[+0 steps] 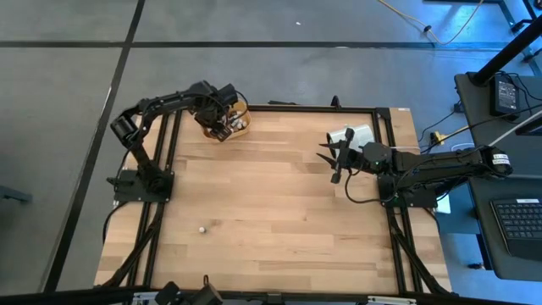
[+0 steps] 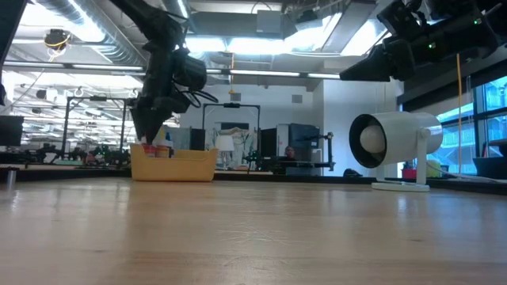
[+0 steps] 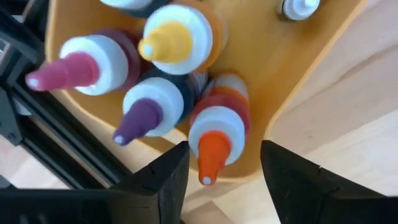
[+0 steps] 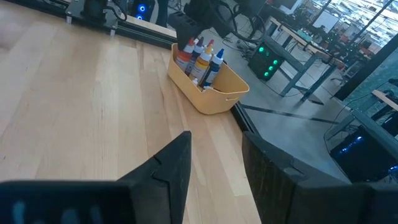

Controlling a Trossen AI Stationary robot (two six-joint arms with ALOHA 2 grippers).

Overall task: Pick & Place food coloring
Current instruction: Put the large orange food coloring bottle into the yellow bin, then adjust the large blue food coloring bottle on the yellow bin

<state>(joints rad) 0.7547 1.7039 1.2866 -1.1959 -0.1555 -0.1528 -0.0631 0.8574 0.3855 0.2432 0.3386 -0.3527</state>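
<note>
The food coloring (image 3: 214,134) is a cluster of small squeeze bottles standing upright in a yellow-orange tray (image 1: 241,111) at the far left corner of the desk (image 1: 271,212). Seen from the left wrist, each bottle has a white collar and a coloured cone-shaped nozzle: an orange-tipped bottle with a red-orange body nearest the tray wall, a purple-tipped bottle (image 3: 149,112) with a dark body touching it, a pink-tipped bottle (image 3: 87,65) with a dark red body, and a yellow-tipped bottle (image 3: 177,40) with an orange body. The bottles stand packed against each other. From the right wrist, further off, the same tray (image 4: 208,93) shows its bottles poking above the rim, one with a blue tip.

The left gripper (image 3: 221,180) hangs just above the tray, pointing down into it. Its fingers stand apart on either side of the orange-tipped bottle, with a visible gap to each finger, so the gripper is open and holds nothing.

The right gripper (image 1: 334,161) waits over the right side of the desk, near the far right corner, beside a large white cylinder (image 2: 392,142) on a stand. Its fingers are parted with bare desk between them, and it grips nothing.

A small pale object (image 1: 201,228) lies alone on the desk towards the near left corner; too small to tell what it is.
</note>
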